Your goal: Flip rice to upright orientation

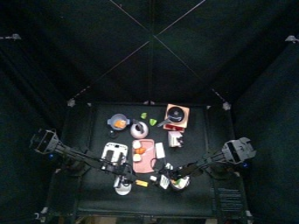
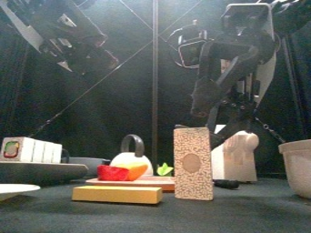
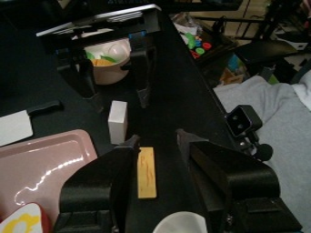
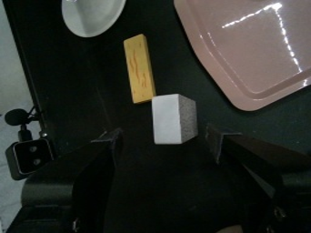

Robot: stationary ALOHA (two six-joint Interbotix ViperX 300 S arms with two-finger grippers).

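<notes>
two black arms hang over the small black table, one from each side. there is one box of rice, one flat yellow block, one pink tray, one white plate and one pale bowl at the front view's right edge.

the box of rice stands upright on the table near the front edge, between the pink tray and the bowl, with the yellow block lying just beside it and apart from it. in the front view it is a tall narrow carton with a speckled beige face and a pale oval patch in the middle. from above, in the right wrist view, its plain white top shows, a near square, and a speckled side.

the right claw hovers at a slant beside the box with its two jaws spread wide, one on either side of the white top, not touching it.

the left claw hangs nearby with its jaws apart and nothing between them; the yellow block lies on the table below their gap and the box stands beyond.
</notes>
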